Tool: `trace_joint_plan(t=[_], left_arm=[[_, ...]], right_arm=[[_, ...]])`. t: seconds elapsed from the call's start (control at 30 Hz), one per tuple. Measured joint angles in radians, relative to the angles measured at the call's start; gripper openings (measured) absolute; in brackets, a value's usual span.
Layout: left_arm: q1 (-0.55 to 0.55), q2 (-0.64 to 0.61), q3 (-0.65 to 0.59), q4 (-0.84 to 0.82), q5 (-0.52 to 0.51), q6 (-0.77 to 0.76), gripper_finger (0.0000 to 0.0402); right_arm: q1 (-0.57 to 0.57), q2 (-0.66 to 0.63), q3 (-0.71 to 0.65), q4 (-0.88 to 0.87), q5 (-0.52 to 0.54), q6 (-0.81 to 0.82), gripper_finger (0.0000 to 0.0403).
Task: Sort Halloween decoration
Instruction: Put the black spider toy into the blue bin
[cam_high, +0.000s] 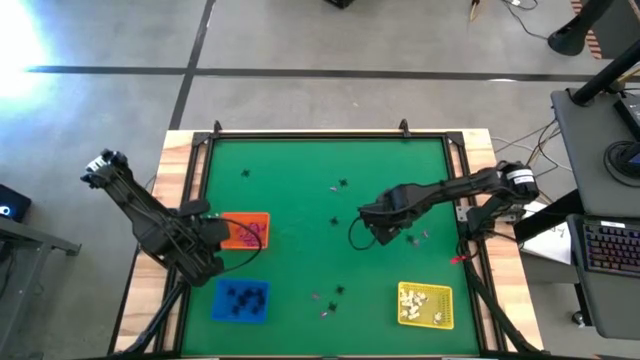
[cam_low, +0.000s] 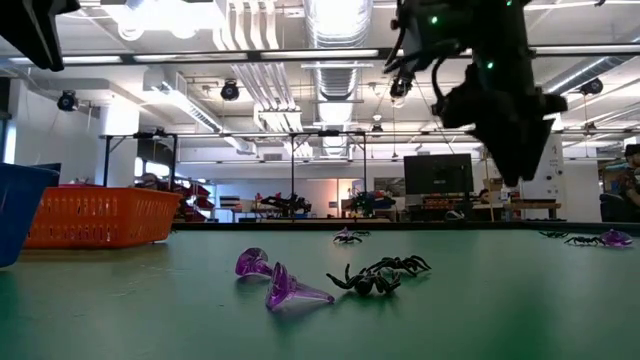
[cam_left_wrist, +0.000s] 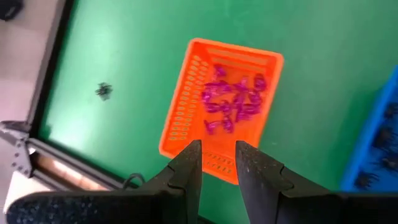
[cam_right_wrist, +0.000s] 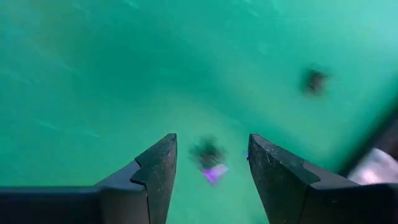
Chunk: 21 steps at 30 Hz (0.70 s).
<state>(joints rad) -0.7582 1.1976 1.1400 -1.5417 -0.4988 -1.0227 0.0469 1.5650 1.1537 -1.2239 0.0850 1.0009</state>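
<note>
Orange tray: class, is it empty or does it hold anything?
Not empty: the orange tray holds a cluster of purple trinkets, seen from the left wrist.

Lab: exposed ceiling ducts (cam_low: 335, 25), workbenches (cam_low: 300, 208), monitor (cam_low: 438, 175).

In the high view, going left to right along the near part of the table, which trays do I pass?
Blue tray holding black trinkets, then yellow tray holding white ones; the orange tray sits farther back, just above the blue one.

Purple trinkets (cam_left_wrist: 233, 102) heaped in orange tray (cam_left_wrist: 180, 112), black spiders (cam_low: 380, 275) scattered on mat
</note>
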Motion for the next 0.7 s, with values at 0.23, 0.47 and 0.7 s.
trace_joint_plan(t=[0.23,0.47,0.7], left_arm=[[0.001,-0.026,0.0,-0.027,-0.042,-0.058,0.008],[0.002,-0.044,0.0,-0.027,-0.06,-0.159,0.008],[0.002,-0.044,0.0,-0.026,-0.06,-0.192,0.008]], right_arm=[[-0.049,0.0,-0.054,0.339,-0.066,-0.094,0.0177],[-0.102,0.012,-0.058,0.588,-0.067,-0.225,0.0183],[-0.126,0.122,0.034,0.637,-0.067,-0.343,0.0196]])
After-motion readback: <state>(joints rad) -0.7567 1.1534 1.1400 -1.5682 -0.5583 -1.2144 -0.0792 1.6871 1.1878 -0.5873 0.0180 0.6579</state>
